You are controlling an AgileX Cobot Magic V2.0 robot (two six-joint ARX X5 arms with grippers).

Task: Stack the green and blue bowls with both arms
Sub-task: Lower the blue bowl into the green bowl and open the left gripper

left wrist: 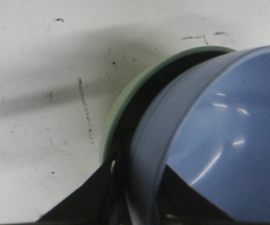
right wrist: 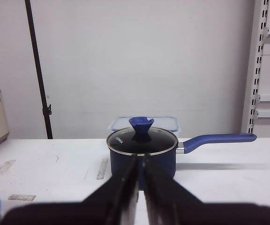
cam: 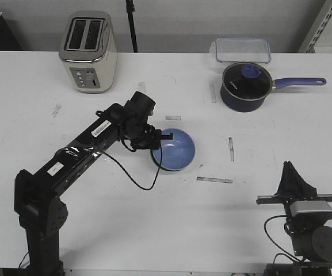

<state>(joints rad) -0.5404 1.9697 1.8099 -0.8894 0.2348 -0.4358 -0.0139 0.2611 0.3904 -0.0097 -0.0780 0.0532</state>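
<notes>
The light blue bowl (cam: 176,148) sits tilted inside the pale green bowl (left wrist: 118,110) at the middle of the table. In the front view only a thin edge of the green bowl (cam: 167,169) shows under the blue one. My left gripper (cam: 159,141) is slightly open around the blue bowl's left rim. In the left wrist view the blue bowl's (left wrist: 219,122) rim passes between the fingers of the left gripper (left wrist: 142,176), one finger inside and one outside. My right gripper (cam: 293,172) is shut and empty at the front right, far from both bowls, and also shows in the right wrist view (right wrist: 140,161).
A dark navy saucepan (cam: 244,86) with a purple handle stands at the back right, with a clear lidded box (cam: 241,49) behind it. A toaster (cam: 88,50) stands at the back left. Tape strips (cam: 214,180) mark the table.
</notes>
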